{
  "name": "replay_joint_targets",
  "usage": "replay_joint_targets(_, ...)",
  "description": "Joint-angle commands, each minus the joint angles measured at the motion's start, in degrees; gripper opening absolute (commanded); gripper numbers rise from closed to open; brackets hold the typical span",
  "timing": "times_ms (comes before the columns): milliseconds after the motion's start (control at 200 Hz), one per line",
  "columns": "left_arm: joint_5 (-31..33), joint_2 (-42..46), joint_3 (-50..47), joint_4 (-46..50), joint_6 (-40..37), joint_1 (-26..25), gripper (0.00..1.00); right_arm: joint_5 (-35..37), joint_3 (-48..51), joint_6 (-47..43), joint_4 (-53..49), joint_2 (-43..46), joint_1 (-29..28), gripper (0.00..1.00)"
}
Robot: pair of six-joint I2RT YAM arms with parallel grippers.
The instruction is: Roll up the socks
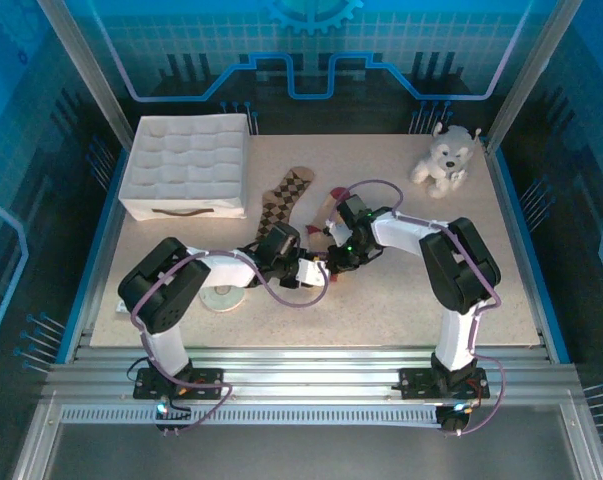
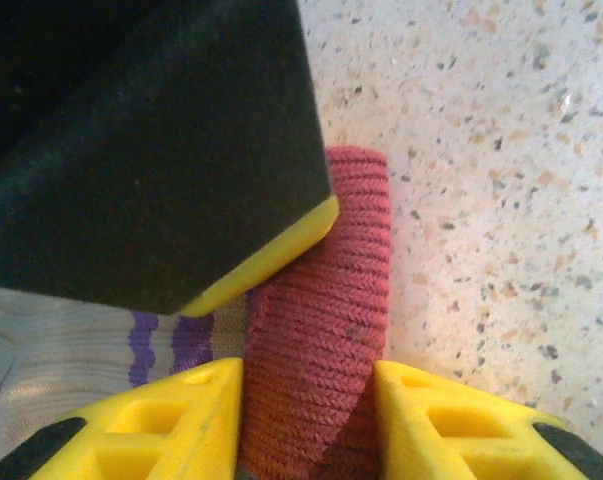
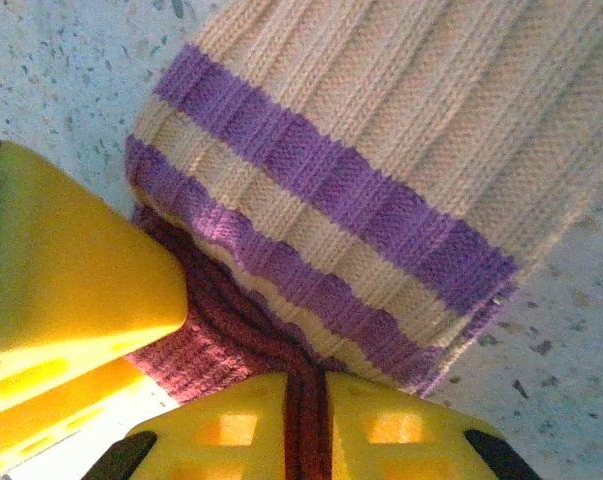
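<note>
Overhead: two socks on one speckled table (image 1: 431,285): one brown-and-tan argyle sock (image 1: 286,195); one tan knitted sock with purple-striped cuff and dark red patches (image 1: 331,198), mid-table, largely hidden. Left wrist: left gripper (image 2: 306,400) stands part open around its red fold. Right wrist: right gripper (image 3: 306,400) pinches its red edge.

No word, label, brand name or number can be read on anything here. The nearest thing to a sign is a blue gear emblem (image 1: 311,12) printed at the top of the back wall (image 1: 161,45), with blue circuit-like lines running beneath it.
</note>
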State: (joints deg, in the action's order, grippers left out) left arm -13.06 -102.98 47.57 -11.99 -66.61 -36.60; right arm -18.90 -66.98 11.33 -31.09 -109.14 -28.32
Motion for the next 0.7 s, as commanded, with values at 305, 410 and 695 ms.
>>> replay_joint_targets(305,1.4,-0.7,-1.4,3.4,-4.1,0.4,0.35,-0.1,0.5,-0.1,-4.9,-3.1,1.5,0.15)
replay_joint_targets(410,3.0,0.2,-3.7,-0.3,-2.9,0.1,0.35,-0.4,0.1,-0.2,-5.4,-3.3,1.6,0.15)
replay_joint_targets(695,-0.6,5.2,-6.6,-6.3,4.6,1.0,0.43,1.3,-1.3,-0.6,-8.2,-4.7,1.7,0.15)
